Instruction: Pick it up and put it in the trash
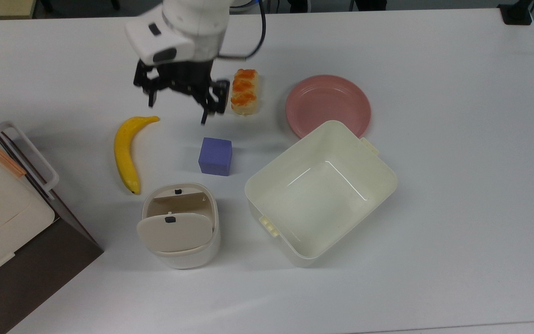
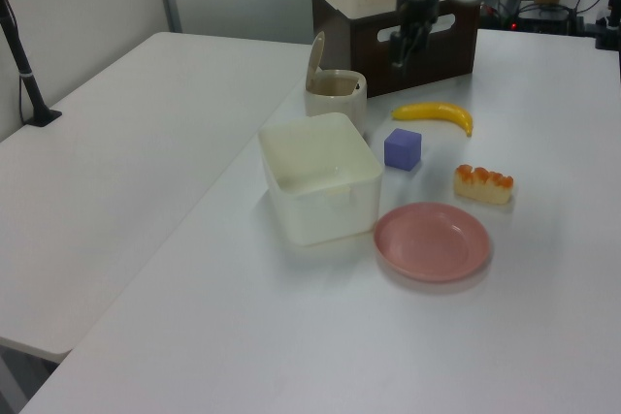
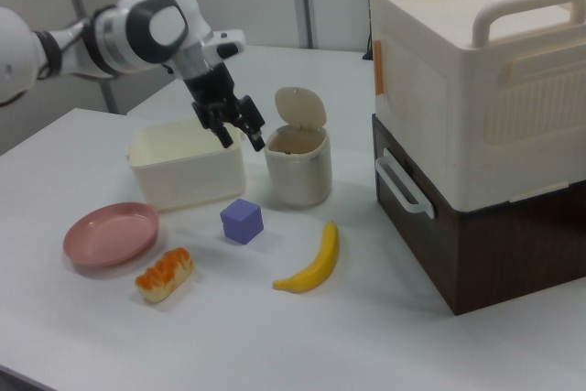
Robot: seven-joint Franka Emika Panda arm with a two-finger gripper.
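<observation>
1. Could knock the bread roll [image 1: 245,91], just beside the jaws, on any low sideways swing.
2. Gripper [image 1: 177,107]: spread wide, holding nothing, touching nothing, hanging above the table [image 1: 434,185].
3. Purple cube [image 1: 215,156] near, in front of the jaws; banana [image 1: 125,153] to one side.
4. Trash [image 1: 188,260] well apart from the jaws, flap tipped up. Paper ball judged to be inside, hidden by the wall.
</observation>
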